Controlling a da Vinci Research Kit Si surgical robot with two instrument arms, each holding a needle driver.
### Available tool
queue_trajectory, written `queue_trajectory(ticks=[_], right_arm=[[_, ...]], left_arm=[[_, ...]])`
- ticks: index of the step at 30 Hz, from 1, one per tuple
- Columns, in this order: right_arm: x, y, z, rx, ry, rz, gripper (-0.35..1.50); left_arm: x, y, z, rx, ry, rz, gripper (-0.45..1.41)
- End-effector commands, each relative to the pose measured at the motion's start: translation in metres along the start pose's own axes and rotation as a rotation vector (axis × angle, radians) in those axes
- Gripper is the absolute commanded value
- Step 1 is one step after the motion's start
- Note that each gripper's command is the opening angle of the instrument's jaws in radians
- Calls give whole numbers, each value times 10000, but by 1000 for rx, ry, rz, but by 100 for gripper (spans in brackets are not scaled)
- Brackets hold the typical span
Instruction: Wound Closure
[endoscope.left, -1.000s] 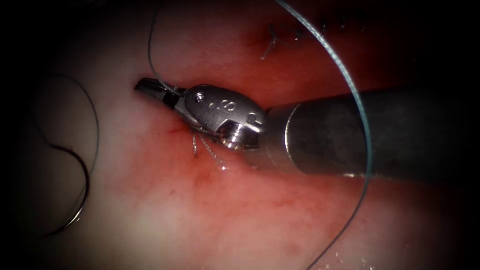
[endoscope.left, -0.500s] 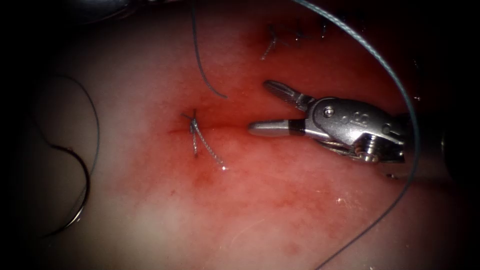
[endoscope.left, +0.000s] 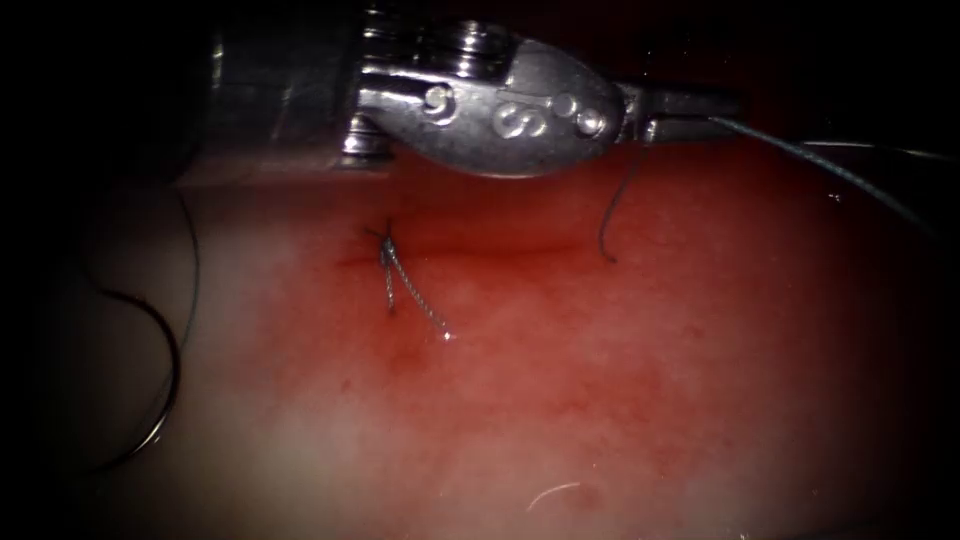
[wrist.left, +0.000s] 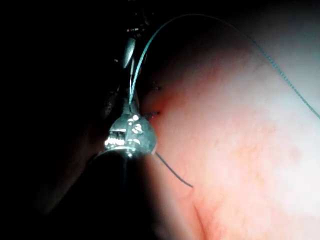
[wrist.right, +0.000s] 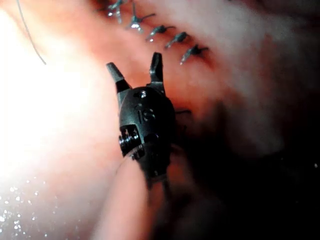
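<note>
Endoscope view: the left end effector (endoscope.left: 720, 103) is seen above the cut (endoscope.left: 480, 248), reaching across from the left. It is closed on the thread (endoscope.left: 830, 165), which is led off to the right from the jaws. A short loose tail (endoscope.left: 607, 225) is left hanging from the grip down to the tissue (endoscope.left: 600, 400). One tied stitch (endoscope.left: 385, 250) is set across the left end of the cut, its cut ends (endoscope.left: 418, 298) lying below it. The curved needle (endoscope.left: 165, 385) is left lying free on the pale tissue well to the left of the cut, held by neither tool and not driven into the tissue.

Left wrist view: the left end effector (wrist.left: 130, 55) is shown clamped on the thread (wrist.left: 225, 25), which is carried away in a long arc over the tissue (wrist.left: 240, 150).

Right wrist view: the right end effector (wrist.right: 135, 65) is held wide open above the tissue (wrist.right: 60, 125), with nothing gripped. Beyond it, a row of finished stitches (wrist.right: 165, 30) is seen.

Closure is judged to be partly done: several knots are tied, while the stretch of cut right of the single stitch appears unclosed.
</note>
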Motion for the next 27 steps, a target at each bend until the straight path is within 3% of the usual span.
queue_trajectory(ticks=[1, 3, 5, 7, 10, 11, 12, 15, 16, 19, 21, 27], right_arm=[[8, -4, 0, 1, 12, 7, 143], [24, -5, -8, -7, 27, -17, 143], [41, -7, -17, -15, 37, -60, 132], [60, -15, -31, -32, 33, -64, 93], [75, -27, -37, -40, 20, -54, 93], [81, -36, -38, -32, 24, -52, 100], [83, -42, -37, -30, 28, -57, 106], [84, -57, -32, -37, 14, -25, 127], [80, -67, -29, -23, -19, -11, 127], [64, -95, -24, 56, -134, -31, 118], [54, -112, -19, 129, -194, -77, 115], [39, -152, 0, 204, -159, -229, 111]], left_arm=[[-6, -2, 17, -8, -21, 11, -45], [-20, 0, 41, -29, -71, 41, -45], [-36, 3, 60, -49, -141, 89, -45], [-60, 9, 75, -59, -221, 126, -45], [-83, 10, 86, -53, -253, 128, -45], [-95, 8, 95, -48, -273, 125, -11], [-102, 3, 102, -45, -265, 121, 41], [-117, -12, 113, -29, -199, 79, 74], [-125, -27, 114, 51, -152, 5, 93], [-131, -55, 100, 209, -94, -67, 119], [-132, -72, 86, 251, -66, -86, 126], [-121, -113, 38, 307, -50, -159, 131]])
